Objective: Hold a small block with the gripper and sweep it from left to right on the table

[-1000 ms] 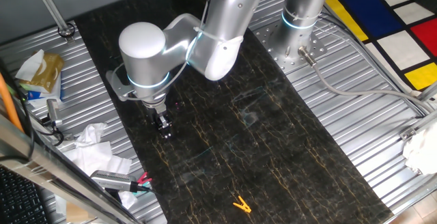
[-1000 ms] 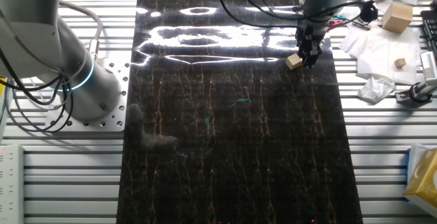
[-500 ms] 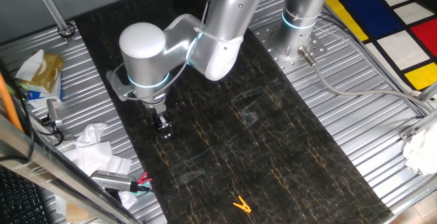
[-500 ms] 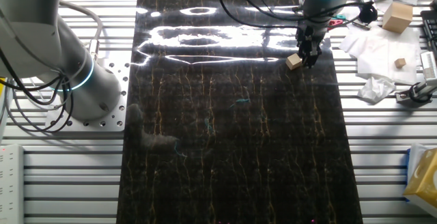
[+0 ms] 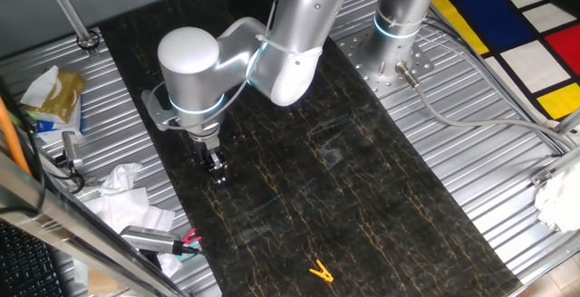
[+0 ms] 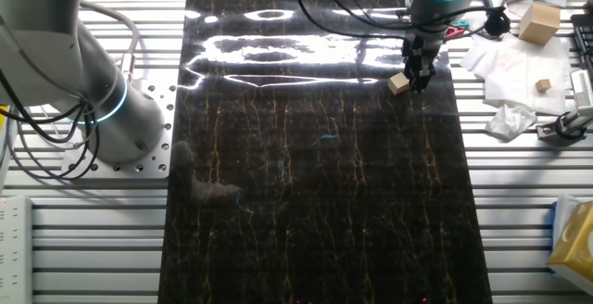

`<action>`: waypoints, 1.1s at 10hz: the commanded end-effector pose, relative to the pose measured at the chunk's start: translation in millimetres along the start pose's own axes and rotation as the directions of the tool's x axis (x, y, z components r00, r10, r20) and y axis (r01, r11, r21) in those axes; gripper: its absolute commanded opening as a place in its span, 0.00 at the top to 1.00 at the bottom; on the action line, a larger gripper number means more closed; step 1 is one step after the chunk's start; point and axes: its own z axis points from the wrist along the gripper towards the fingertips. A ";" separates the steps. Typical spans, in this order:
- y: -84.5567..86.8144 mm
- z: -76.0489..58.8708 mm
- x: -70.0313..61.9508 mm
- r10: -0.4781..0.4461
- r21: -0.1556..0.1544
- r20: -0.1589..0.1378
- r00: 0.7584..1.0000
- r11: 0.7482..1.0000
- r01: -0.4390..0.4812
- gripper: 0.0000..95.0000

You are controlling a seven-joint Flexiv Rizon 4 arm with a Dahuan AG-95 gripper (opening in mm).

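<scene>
- Where the black veined table (image 6: 315, 211) met its ribbed metal frame on one long side, one small block (image 6: 399, 83) sat on the tabletop, a pale tan cube seen only in the other fixed view.
- One gripper (image 6: 419, 80) stood just beside that block, its black fingers pointing down at the table and touching or nearly touching the cube's side; whether the jaws were clamped on the block or merely next to it could not be told.
- From one fixed view the gripper (image 5: 217, 172) hid the block entirely, its tip low over the table (image 5: 381, 188).
- Two silver arms with light-blue rings were counted: the working arm (image 5: 272, 48) above the gripper, and a second arm's base (image 6: 88, 91) bolted to the frame across the table.
- One yellow clip (image 5: 319, 271) lay on the table, well apart from the gripper.
- Beside the frame lay crumpled white paper (image 6: 505, 68), with at least three more tan wooden blocks (image 6: 539, 21) on or near it.
</scene>
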 end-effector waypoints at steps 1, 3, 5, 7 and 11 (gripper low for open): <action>-0.7 -1.0 1.1 -0.007 0.005 -0.001 1.000 1.000 0.007 0.40; -1.3 -2.6 3.0 -0.008 0.002 0.006 1.000 1.000 0.008 0.40; -1.3 -2.0 4.1 0.002 0.001 0.002 1.000 1.000 -0.002 0.40; -1.1 -2.0 4.4 0.009 -0.020 0.006 1.000 1.000 -0.009 0.40; -0.6 -0.7 4.9 0.017 -0.024 0.003 1.000 1.000 -0.017 0.40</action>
